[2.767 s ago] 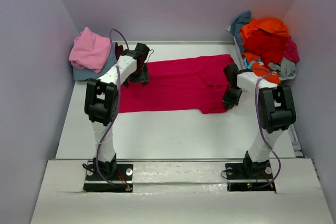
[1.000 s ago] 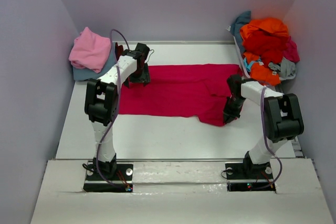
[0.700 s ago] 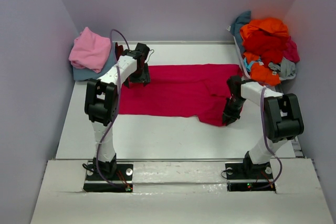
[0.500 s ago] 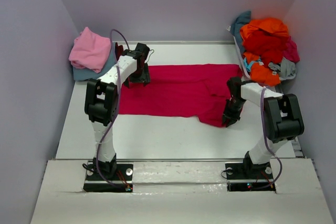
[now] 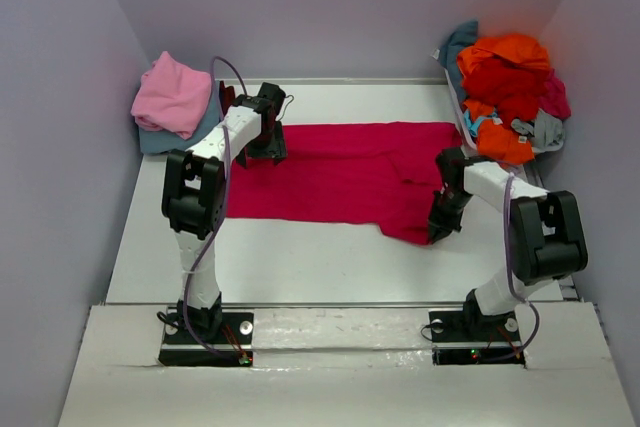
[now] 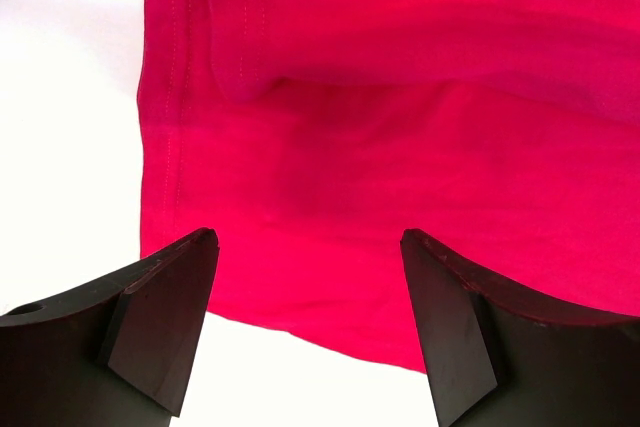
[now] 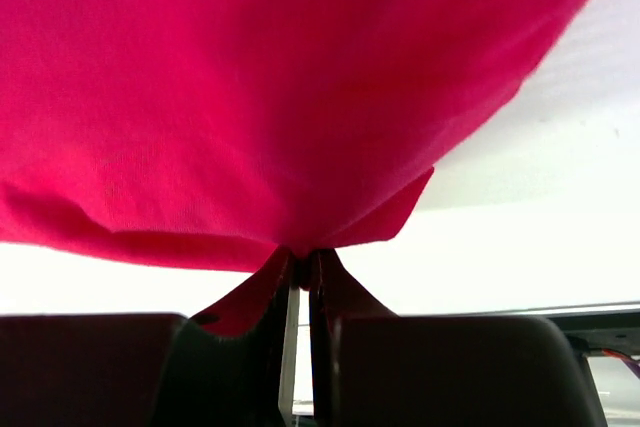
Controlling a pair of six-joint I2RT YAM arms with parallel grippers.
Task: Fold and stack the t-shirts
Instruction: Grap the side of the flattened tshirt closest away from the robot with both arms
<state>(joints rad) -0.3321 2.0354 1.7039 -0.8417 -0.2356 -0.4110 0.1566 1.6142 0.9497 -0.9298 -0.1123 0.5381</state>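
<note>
fig.: magenta-red cloth t-shirt, spread across the middle of the white surface. over the last moments i have drawn its near right corner toward me, so that corner now juts past the rest of the near hem. the right jaws are pinched narrow on a fold of that corner. the left jaws stand wide and empty over the shirt's left end. a folded pink tee lies beyond the shirt's left end, and the heap of unfolded tees beyond its right. i judge this to be straightening ahead of a fold.
</note>
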